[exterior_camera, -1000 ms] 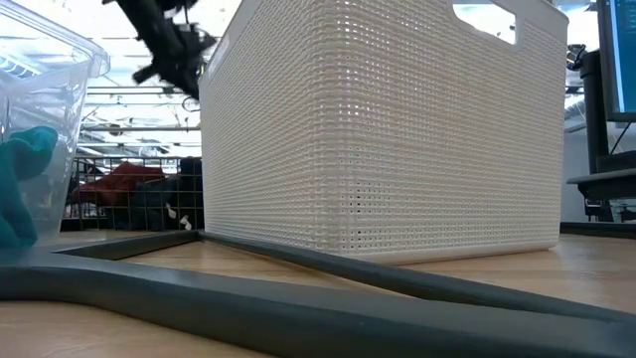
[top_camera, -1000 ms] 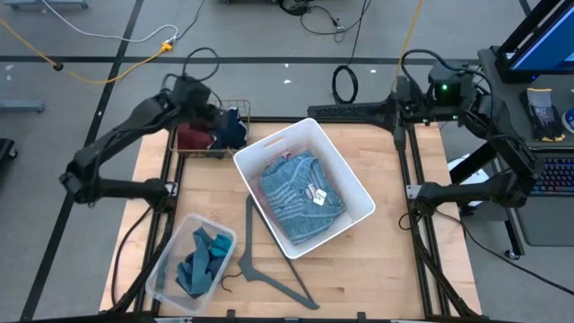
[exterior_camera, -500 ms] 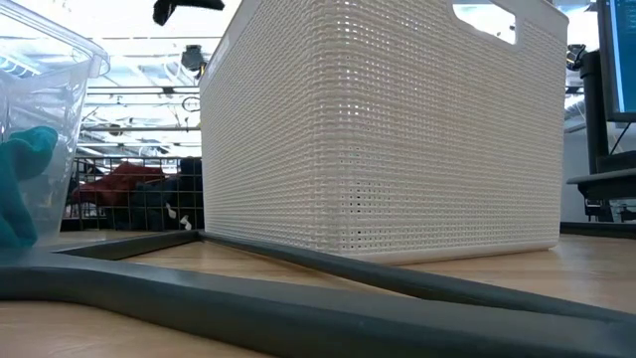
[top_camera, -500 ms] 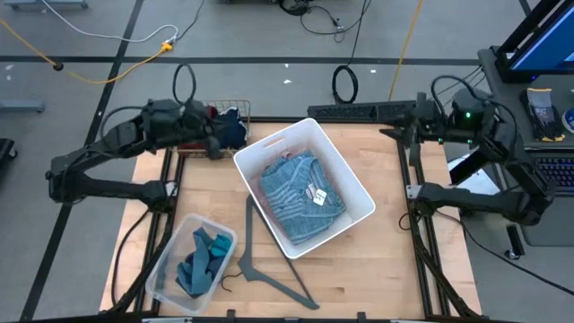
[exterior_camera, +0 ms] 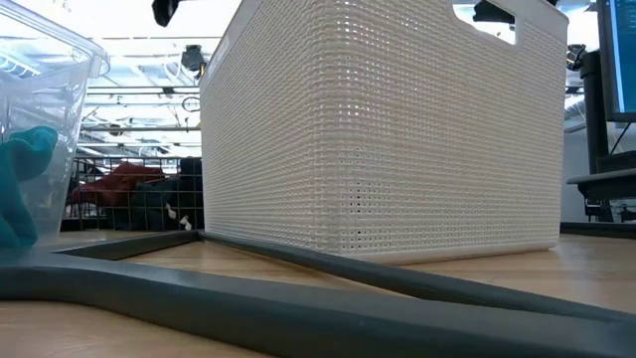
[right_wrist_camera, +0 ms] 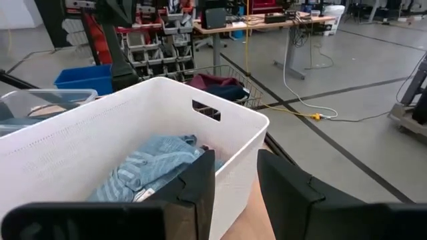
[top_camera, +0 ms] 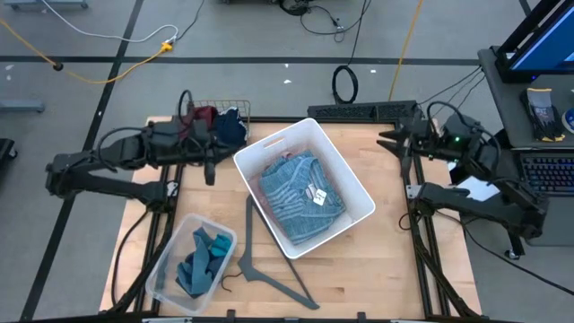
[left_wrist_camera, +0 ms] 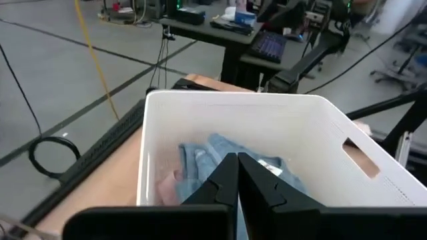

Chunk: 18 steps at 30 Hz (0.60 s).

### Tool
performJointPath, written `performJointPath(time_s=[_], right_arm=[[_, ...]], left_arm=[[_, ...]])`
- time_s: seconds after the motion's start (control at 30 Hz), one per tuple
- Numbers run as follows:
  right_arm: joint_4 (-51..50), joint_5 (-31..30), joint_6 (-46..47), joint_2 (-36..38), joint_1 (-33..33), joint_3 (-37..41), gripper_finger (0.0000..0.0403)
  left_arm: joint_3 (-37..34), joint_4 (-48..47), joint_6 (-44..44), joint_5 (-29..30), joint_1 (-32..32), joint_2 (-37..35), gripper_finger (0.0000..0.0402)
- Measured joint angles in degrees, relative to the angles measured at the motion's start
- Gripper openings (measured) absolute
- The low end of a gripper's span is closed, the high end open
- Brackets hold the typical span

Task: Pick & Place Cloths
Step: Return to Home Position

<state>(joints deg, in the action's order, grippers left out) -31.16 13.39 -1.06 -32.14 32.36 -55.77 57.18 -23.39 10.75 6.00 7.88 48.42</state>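
Observation:
A light-blue shirt (top_camera: 296, 193) with a white tag (top_camera: 317, 194) lies in the white basket (top_camera: 359, 184) at the table's middle, with a bit of pink cloth (top_camera: 285, 160) at its far edge. Maroon (top_camera: 203, 116) and navy (top_camera: 232, 128) cloths lie in a wire basket at the far left. Teal cloths (top_camera: 203, 259) fill a clear bin (top_camera: 164, 269) near the front left. My left gripper (top_camera: 215, 149) hovers left of the white basket, shut and holding nothing (left_wrist_camera: 237, 183). My right gripper (top_camera: 395, 140) hangs open by the far right edge, pointing at the basket (right_wrist_camera: 237, 190).
A grey plastic hanger (top_camera: 262, 262) lies on the wood in front of the white basket, between it and the clear bin. In the low view the basket's wall (exterior_camera: 388, 129) fills the middle and the hanger (exterior_camera: 298, 298) crosses the foreground. Bare wood shows at the right.
My left gripper has swung away from above the wire basket toward the table's near edge and turned to face the white basket, staying shut. My right gripper has come down and moved toward the near edge at the table's far right corner.

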Motion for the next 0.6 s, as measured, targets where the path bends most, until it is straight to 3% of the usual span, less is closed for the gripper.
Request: performJointPath(time_s=[0.4,0.6], right_arm=[[0.96,-0.16,-1.55,4.65,0.04,5.68,0.0104],[0.16,-3.21,-0.94,4.63,0.04,5.68,0.0104]], left_arm=[[-23.18,12.45,6.97,-4.53,-4.26,-21.9,0.0012],[-32.13,14.03,11.59,-2.67,-5.78,-28.48,0.0016]])
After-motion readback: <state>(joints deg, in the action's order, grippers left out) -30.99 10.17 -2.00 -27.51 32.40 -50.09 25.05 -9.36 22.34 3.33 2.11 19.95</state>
